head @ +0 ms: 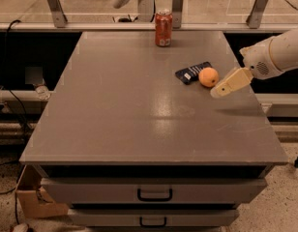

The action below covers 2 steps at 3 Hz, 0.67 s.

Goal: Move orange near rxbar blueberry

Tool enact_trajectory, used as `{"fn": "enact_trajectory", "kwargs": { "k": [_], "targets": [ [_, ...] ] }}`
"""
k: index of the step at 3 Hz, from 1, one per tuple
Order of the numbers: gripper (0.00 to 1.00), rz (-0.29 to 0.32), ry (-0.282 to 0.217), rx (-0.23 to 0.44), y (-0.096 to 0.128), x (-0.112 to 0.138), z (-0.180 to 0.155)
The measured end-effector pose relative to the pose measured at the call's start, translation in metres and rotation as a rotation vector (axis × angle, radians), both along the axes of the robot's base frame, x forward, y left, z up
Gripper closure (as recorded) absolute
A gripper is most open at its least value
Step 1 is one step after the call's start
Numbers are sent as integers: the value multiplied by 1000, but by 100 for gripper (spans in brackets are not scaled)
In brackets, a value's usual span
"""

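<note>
The orange (208, 76) sits on the grey table top (139, 110) at the right, touching the right end of the dark navy rxbar blueberry (191, 73), which lies flat beside it. My gripper (226, 84) is just right of the orange, a little apart from it and above the table, with its tan fingers (231, 81) pointing down-left. It holds nothing. The white arm reaches in from the right edge.
A red soda can (163, 28) stands upright at the back middle of the table. Drawers (154, 192) are below the front edge. A metal rail with posts runs behind the table. A cardboard box (35, 199) is on the floor at the left.
</note>
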<state>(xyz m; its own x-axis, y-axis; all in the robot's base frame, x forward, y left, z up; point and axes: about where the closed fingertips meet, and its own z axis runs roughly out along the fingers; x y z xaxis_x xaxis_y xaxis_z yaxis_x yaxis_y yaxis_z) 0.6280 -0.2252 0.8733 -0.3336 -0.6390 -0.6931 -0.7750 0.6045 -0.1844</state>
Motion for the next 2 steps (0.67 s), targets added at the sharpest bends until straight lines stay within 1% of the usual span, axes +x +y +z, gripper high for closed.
{"fn": "enact_trajectory", "kwargs": {
  "k": [1, 2],
  "targets": [
    [0, -46, 13, -40, -21, -27, 14],
    [0, -48, 10, -43, -21, -29, 18]
  ]
}}
